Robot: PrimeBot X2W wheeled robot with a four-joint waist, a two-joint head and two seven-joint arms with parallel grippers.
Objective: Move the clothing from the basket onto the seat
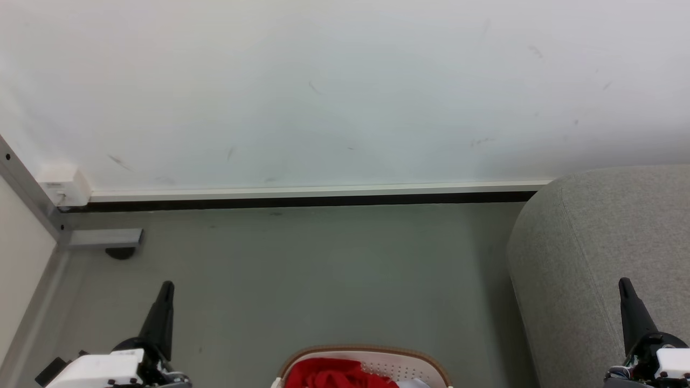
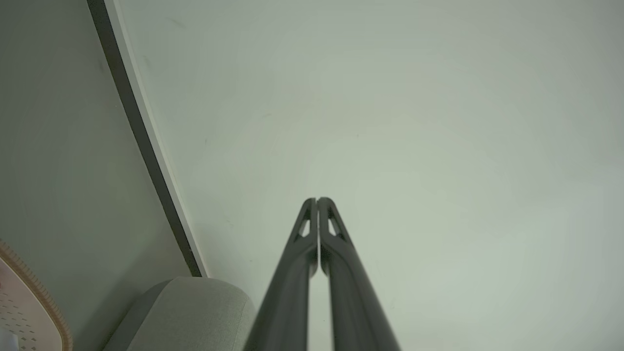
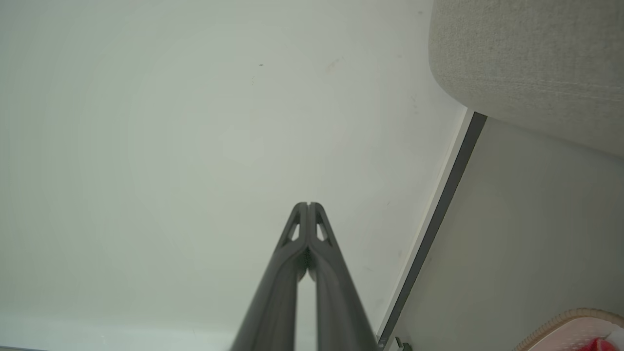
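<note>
Judging by the layout, the first step is taken to be in hand: the grab, not yet made. The jersey (image 1: 326, 374) is seen bunched inside the basket (image 1: 366, 351), at the bottom edge of the head view, between the two arms. The left gripper (image 1: 166, 288) is held over the floor (image 1: 323, 269) to the basket's left, fingers pressed together with nothing between them; in its wrist view the tips are seen touching. The right gripper (image 1: 625, 284) is likewise closed on nothing and is seen against the sofa (image 1: 582, 242), which stands to the basket's right.

Next move, as judged: one gripper must be opened, brought down into the basket and closed on a fold of red cloth. The right one is probably better placed, the sofa being on its side. The cloth is limp, so it should be lifted clear of the basket before being swung across, or a trailing edge may catch. Most of the basket is cut off by the frame, so a downward head tilt may be needed first.

Floor: grey-green, smooth. Behind it a pale, scuffed wall (image 1: 323, 97) is met, with a white-and-black skirting (image 1: 312, 194). A metal foot (image 1: 102, 237) is seen in the left corner.
</note>
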